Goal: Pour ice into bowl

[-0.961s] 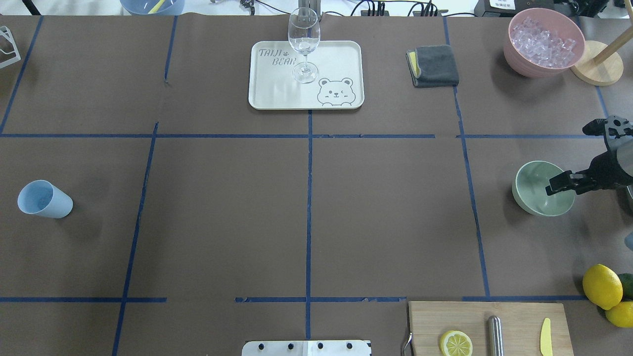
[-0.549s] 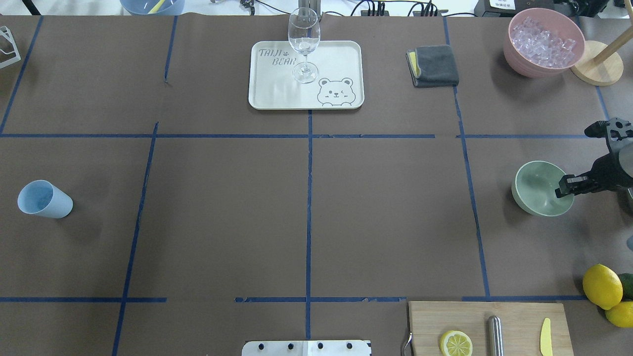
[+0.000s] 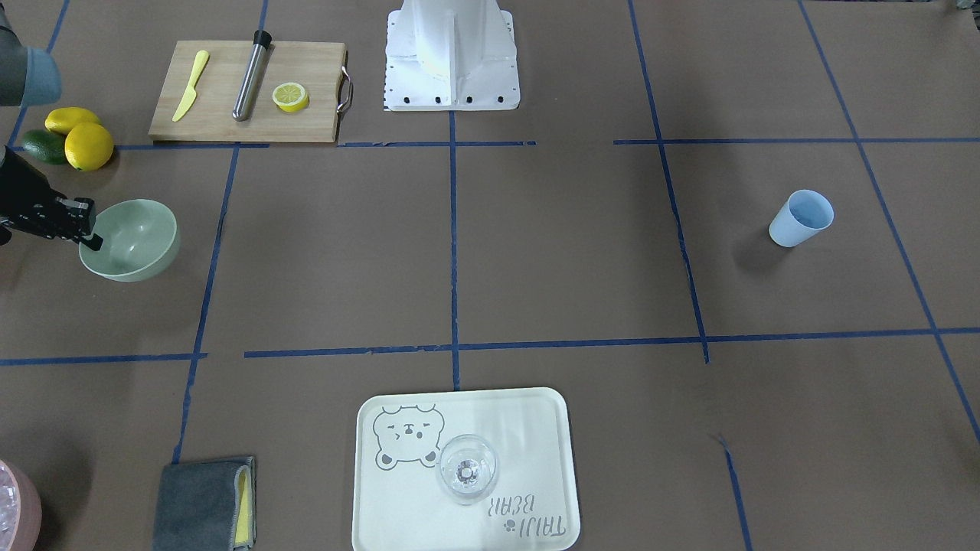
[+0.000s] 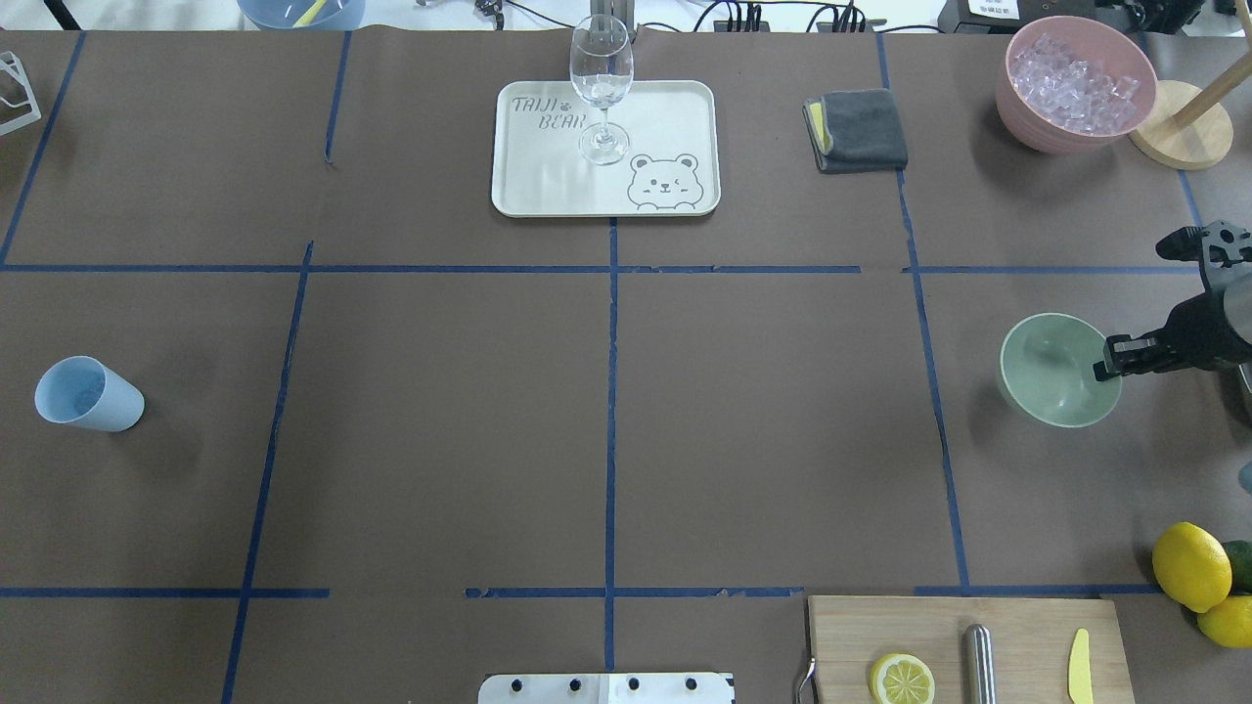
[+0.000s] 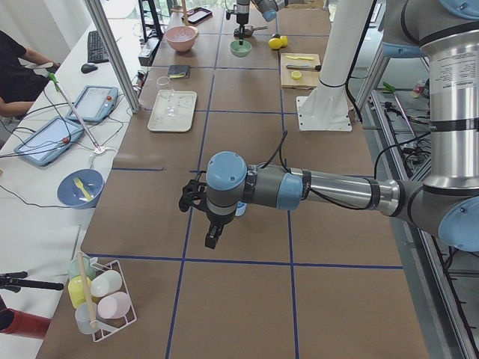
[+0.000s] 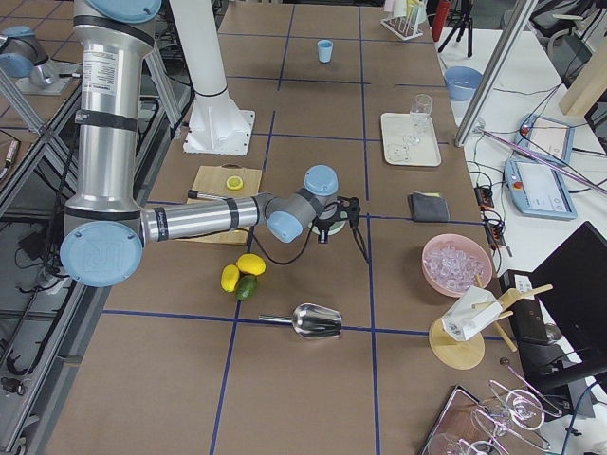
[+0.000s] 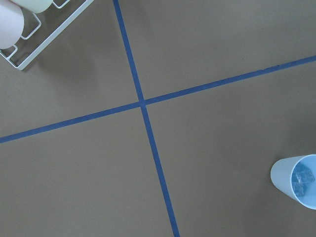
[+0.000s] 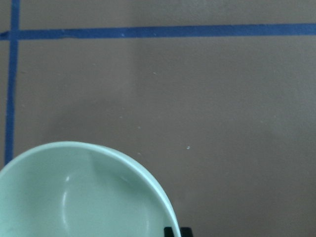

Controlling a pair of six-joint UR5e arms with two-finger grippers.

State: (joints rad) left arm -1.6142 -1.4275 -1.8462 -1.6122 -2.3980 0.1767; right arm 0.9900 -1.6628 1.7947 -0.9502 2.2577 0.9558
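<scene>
right claw: pinched tight on the right-hand rim of the bowl
bowl: mint green, right side of the table, roughly between the pink tub at the far right and the lemons at the near right
ice: a few clear cubes in the blue cup, way over on the left, well apart from the bowl
left claw: hanging over the table near the blue cup, only shows from the side, so honestly can't tell if it's released or clenched
</scene>
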